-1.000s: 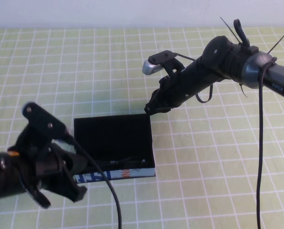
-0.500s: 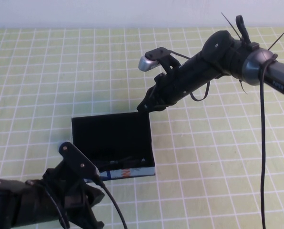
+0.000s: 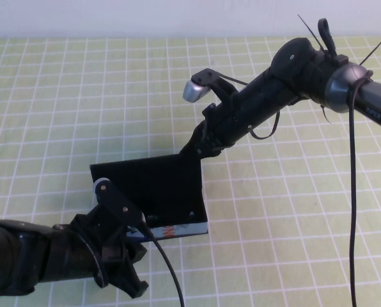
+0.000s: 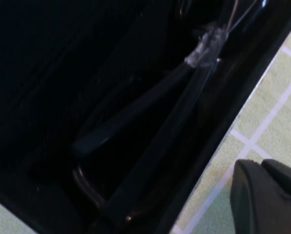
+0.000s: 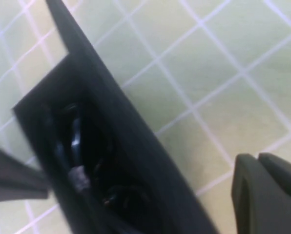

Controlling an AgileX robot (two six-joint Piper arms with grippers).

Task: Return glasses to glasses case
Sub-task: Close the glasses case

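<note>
Table (image 3: 62, 96): covered with a green mat marked in a white grid; it carries the case.

Glasses case (image 3: 152, 185): black box lying open near the middle of the table, with a patterned blue, white and orange edge on the side nearest the robot. In the high view its far side appears raised and the outline is skewed, which suggests a lid or wall is being tipped over the tray; I judge this to be the closing step.

Glasses (image 4: 150, 112): already inside the case. The left wrist view shows folded dark arms and a pale hinge lying on the black lining, close against one wall. The right wrist view shows them (image 5: 77, 161) deep in the open end.

Right hand (image 3: 200, 144): at the far right corner of the case, touching or just beside its raised edge, probably placed there to lift or fold that side. Both dark fingertips show together in the right wrist view; the fingers are shut.

Left hand (image 3: 123, 252): low over the near edge of the case, by the patterned side, likely placed to steady the box. Its fingers are shut.

Progress: glasses returned; case not yet shut.

Risk: the light case may slide or tip under a one-sided push.
</note>
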